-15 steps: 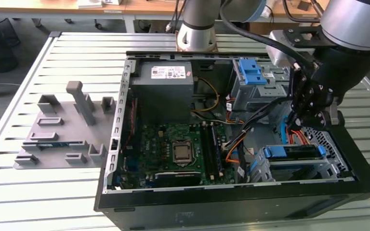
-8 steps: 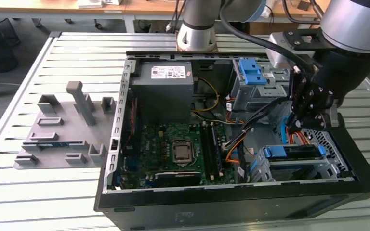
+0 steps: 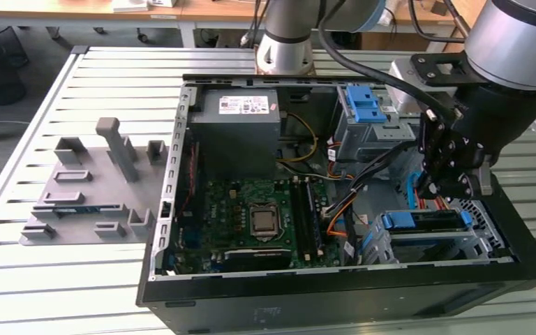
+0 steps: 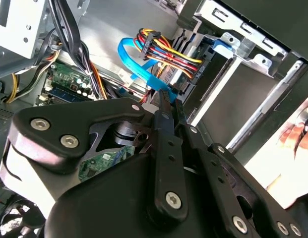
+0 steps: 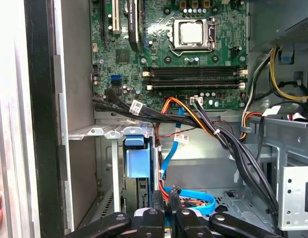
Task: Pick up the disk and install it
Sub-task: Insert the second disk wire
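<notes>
A: Where does the gripper (image 3: 453, 183) sit, and in what state?

B: In the exterior view it hangs inside the open computer case (image 3: 343, 296), over the drive cage at the exterior view's right. In the second wrist view its two fingers (image 4: 162, 130) stand pressed together, and the blue flat data cable (image 4: 134, 62) and the coloured power leads (image 4: 166, 54) lie just past the tips. In the first wrist view the fingertips (image 5: 159, 201) meet as well, so the gripper is closed; whether it pinches the cable cannot be told.

A: And the disk?

B: The disk (image 3: 423, 222) lies seated in the drive cage (image 3: 454, 244), its blue frame visible in the exterior view just below the gripper. In the first wrist view its blue frame end (image 5: 138, 159) stands in the bay directly ahead of the fingertips.

A: What surrounds it?

B: The motherboard (image 3: 259, 220) with its processor in the socket (image 5: 192, 33), the grey power supply (image 3: 240, 115), and a blue latch piece (image 3: 365, 103) on the upper bay. The case rests on a slatted bench (image 3: 26, 279), beside a grey parts fixture (image 3: 91, 192). A person's fingers (image 4: 297, 136) show beside the case.
</notes>
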Tool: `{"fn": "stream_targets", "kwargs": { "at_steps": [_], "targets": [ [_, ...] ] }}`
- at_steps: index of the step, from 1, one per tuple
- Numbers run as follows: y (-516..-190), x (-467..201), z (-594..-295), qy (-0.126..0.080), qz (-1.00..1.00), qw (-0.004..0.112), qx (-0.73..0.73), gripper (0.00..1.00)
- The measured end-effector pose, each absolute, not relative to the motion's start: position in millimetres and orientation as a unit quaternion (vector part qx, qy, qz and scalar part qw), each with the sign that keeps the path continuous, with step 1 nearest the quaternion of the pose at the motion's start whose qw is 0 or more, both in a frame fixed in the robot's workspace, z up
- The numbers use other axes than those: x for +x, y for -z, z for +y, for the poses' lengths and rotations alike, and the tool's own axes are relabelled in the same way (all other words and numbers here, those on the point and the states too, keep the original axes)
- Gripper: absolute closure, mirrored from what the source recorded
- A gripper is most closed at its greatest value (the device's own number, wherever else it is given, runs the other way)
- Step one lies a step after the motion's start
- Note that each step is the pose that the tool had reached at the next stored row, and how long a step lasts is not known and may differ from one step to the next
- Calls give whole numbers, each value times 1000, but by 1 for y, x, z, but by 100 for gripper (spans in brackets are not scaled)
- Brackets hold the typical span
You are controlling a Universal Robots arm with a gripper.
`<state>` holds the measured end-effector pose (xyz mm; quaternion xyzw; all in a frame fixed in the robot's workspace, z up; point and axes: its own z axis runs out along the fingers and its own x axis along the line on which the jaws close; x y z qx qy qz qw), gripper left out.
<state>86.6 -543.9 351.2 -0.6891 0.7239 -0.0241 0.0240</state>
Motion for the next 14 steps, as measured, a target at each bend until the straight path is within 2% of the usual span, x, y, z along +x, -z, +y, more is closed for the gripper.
{"fn": "stream_targets", "kwargs": {
  "at_steps": [14],
  "targets": [
    [-347, 87, -546, 24, 724, 24, -689, 84]
  ]
}}
